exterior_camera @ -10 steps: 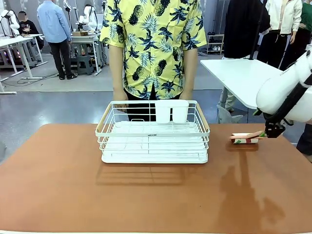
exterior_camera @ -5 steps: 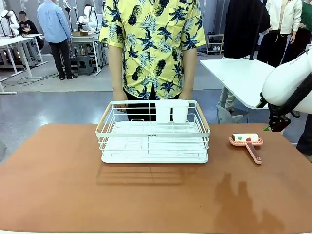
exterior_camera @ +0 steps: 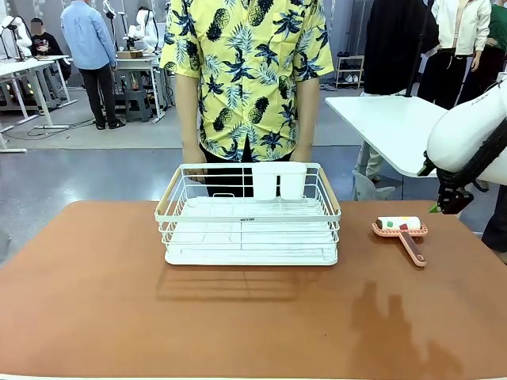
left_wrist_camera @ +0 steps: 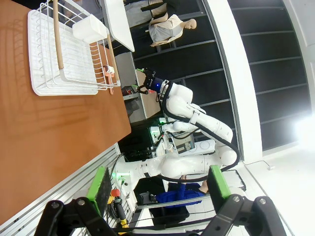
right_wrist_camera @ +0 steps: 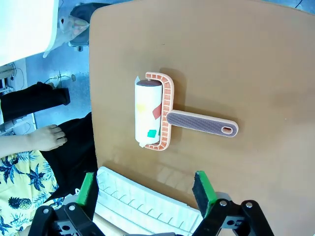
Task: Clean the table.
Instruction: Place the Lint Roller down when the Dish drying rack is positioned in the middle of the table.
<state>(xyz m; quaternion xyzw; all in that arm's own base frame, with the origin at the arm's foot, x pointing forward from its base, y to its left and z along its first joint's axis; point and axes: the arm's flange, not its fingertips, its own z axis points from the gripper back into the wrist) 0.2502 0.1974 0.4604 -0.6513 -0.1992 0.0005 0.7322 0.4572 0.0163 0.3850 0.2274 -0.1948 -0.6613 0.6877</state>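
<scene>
The table (exterior_camera: pixel 95 309) has a smooth reddish-brown top. A lint roller (exterior_camera: pixel 400 230) with a salmon frame and ribbed handle lies flat on it at the right, handle toward the near edge. My right gripper (exterior_camera: pixel 445 206) hangs above and to the right of the roller, apart from it. In the right wrist view its green-padded jaws (right_wrist_camera: pixel 145 191) stand open and empty over the lint roller (right_wrist_camera: pixel 157 114). In the left wrist view my left gripper (left_wrist_camera: pixel 160 184) is open with nothing between its pads, off the table's end (left_wrist_camera: pixel 54 128).
A white wire rack (exterior_camera: pixel 249 215) with wooden handles and a white cup holder stands mid-table, nearer the far side. A person in a yellow print shirt stands behind it, a hand (right_wrist_camera: pixel 47 137) near the table's far edge. A white table (exterior_camera: pixel 388 123) stands at the back right.
A second ago my right gripper was low at the roller's handle. It has let go and risen to the right; the roller now lies flat with its handle pointing toward me.
</scene>
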